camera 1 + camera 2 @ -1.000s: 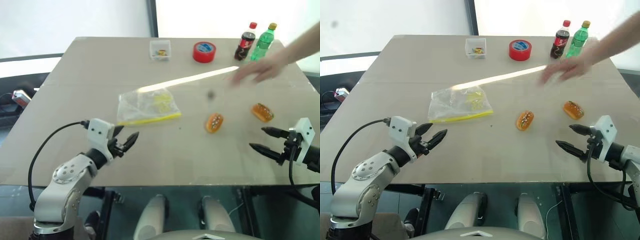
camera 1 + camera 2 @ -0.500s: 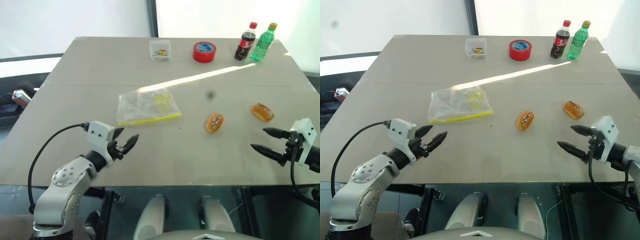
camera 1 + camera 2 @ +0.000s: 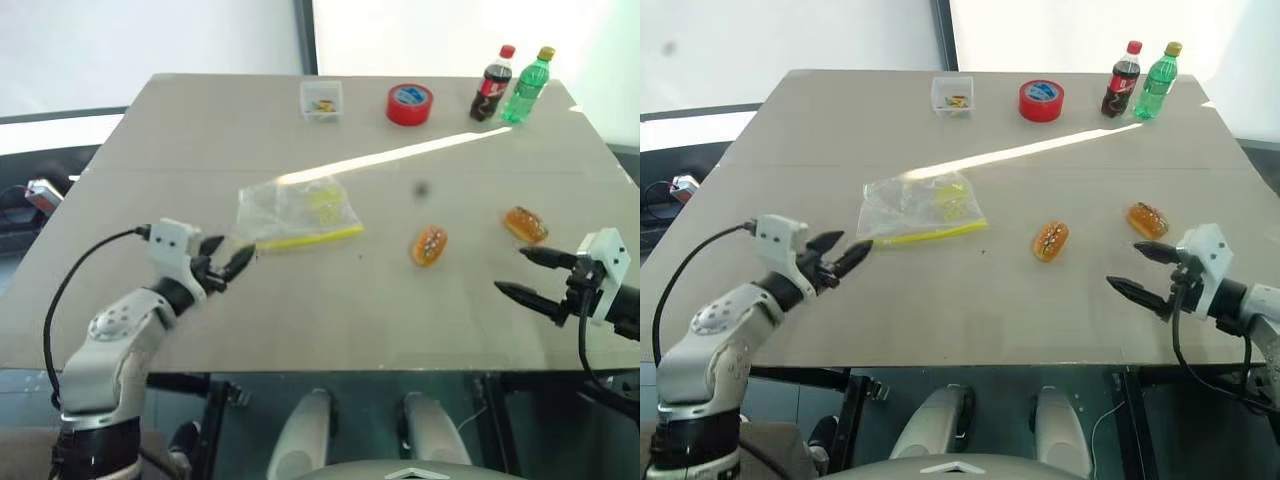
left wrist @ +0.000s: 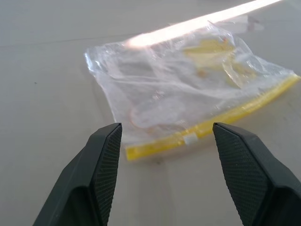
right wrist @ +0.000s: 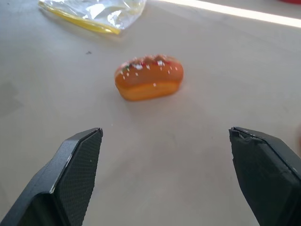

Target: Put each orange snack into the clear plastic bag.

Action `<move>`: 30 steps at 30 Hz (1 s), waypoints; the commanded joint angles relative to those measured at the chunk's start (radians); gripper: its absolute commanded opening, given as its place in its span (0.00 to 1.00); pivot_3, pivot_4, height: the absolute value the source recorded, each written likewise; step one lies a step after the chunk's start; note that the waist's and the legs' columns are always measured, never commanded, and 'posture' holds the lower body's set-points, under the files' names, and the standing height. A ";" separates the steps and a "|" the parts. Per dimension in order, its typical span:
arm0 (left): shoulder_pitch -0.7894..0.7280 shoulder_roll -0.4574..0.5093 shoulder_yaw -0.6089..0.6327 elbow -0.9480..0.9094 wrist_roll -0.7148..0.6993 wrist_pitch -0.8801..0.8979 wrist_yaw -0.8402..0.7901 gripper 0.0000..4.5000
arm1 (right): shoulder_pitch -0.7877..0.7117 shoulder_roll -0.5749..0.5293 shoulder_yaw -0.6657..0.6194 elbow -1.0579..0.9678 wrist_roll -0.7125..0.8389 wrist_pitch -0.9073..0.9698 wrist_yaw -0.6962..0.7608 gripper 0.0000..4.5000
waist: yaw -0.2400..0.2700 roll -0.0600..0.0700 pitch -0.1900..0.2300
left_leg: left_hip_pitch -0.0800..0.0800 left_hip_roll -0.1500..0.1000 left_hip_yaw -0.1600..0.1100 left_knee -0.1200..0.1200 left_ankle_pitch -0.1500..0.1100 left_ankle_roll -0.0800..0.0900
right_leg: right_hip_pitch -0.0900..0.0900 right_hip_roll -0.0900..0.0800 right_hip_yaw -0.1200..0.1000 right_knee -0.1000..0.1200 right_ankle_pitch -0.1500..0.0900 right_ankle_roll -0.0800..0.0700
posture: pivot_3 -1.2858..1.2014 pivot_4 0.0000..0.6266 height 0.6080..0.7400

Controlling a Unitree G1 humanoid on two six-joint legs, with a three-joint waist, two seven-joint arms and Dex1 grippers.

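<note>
Left claw (image 3: 232, 262), right claw (image 3: 528, 273) both gaping, empty; two orange snacks (image 3: 429, 245) (image 3: 525, 224), one clear plastic bag (image 3: 295, 214)

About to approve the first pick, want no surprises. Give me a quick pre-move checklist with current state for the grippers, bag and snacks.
1. Left gripper jaws open, nothing held: ok.
2. Right gripper jaws open, nothing held: ok.
3. Clear plastic bag lies flat on the table, apart from the left gripper, not yet gripped: ok.
4. Bag mouth open enough to take a snack: cannot tell; the yellow strip looks flat.
5. Both orange snacks out of the bag and unobstructed: the middle snack and the right-hand snack: ok.
6. Middle snack lines up between the right jaws in the right wrist view: ok.
</note>
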 commanded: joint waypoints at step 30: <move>-0.396 -0.058 -0.061 0.487 -0.069 0.305 -0.065 0.00 | -0.231 0.062 0.260 -0.223 -0.083 0.087 -0.221 1.00 | -0.003 0.000 -0.001 | 0.000 -0.002 -0.003 0.000 0.000 0.000 | 0.000 -0.001 -0.001 0.001 0.000 0.000 | 0.52 0.24 1.00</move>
